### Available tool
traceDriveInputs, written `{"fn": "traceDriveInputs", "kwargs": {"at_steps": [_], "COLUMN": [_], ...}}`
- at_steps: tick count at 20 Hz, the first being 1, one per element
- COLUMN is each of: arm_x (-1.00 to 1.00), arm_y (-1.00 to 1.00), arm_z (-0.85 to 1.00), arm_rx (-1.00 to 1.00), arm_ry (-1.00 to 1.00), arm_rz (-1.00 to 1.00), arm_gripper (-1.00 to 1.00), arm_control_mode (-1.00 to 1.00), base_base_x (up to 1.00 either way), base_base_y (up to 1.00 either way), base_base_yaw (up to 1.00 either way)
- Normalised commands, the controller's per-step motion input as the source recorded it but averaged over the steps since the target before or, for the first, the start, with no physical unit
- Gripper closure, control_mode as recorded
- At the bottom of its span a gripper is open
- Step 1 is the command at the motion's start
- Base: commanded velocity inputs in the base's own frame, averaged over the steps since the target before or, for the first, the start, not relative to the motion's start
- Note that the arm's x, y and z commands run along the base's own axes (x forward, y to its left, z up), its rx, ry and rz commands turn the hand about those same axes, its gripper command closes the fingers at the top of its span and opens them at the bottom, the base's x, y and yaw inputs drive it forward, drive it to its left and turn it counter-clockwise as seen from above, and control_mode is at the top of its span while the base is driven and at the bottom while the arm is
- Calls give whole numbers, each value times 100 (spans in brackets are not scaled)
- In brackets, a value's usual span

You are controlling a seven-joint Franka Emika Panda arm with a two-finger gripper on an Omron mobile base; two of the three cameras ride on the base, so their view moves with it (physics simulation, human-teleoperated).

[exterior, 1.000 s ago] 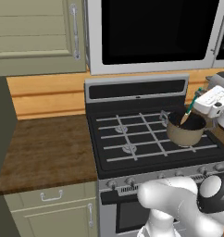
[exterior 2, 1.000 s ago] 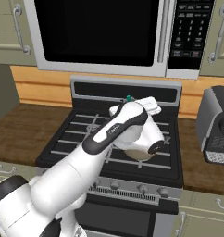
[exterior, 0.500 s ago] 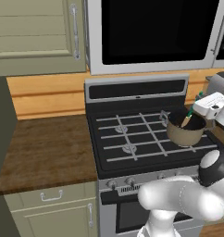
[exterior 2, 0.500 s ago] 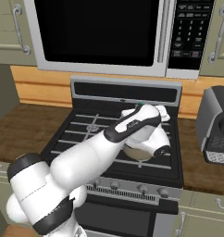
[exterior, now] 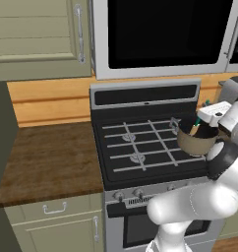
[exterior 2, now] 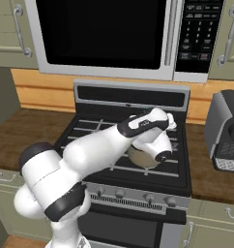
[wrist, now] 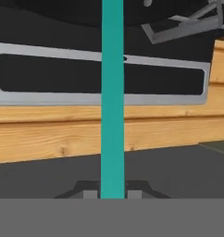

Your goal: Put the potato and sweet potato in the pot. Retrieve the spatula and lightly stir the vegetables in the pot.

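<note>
Gripper (wrist: 112, 194) clamped on the spatula (wrist: 112, 92) handle, teal shaft running straight up between the fingers. Head end dips into the pot (exterior: 197, 139) on the stove's (exterior: 140, 147) front-right burner. Risk: sideways push levers the pot rim and tips or slides it; handle could twist in the grip.

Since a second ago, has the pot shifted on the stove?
No. In the left base view the pot sits on the same right-hand spot of the stove grate, while the gripper holds the spatula.
</note>
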Motion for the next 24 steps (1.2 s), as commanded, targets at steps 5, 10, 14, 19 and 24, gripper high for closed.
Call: {"fn": "traceDriveInputs", "kwargs": {"at_steps": [5, 10, 14, 19, 24], "arm_x": [23, 31, 26, 9, 0], "arm_y": [-10, -8, -6, -3, 0], "arm_z": [-44, -51, -36, -6, -11], "arm_rx": [5, 6, 1, 0, 0], "arm_ry": [10, 12, 2, -12, -3], "arm_rz": [-8, -7, -6, -6, -7], "arm_gripper": [100, 100, 100, 100, 100], "arm_control_mode": [-100, -100, -100, -100, -100], "base_base_x": [0, 0, 0, 0, 0], "base_base_y": [0, 0, 0, 0, 0], "base_base_yaw": [0, 0, 0, 0, 0]}}
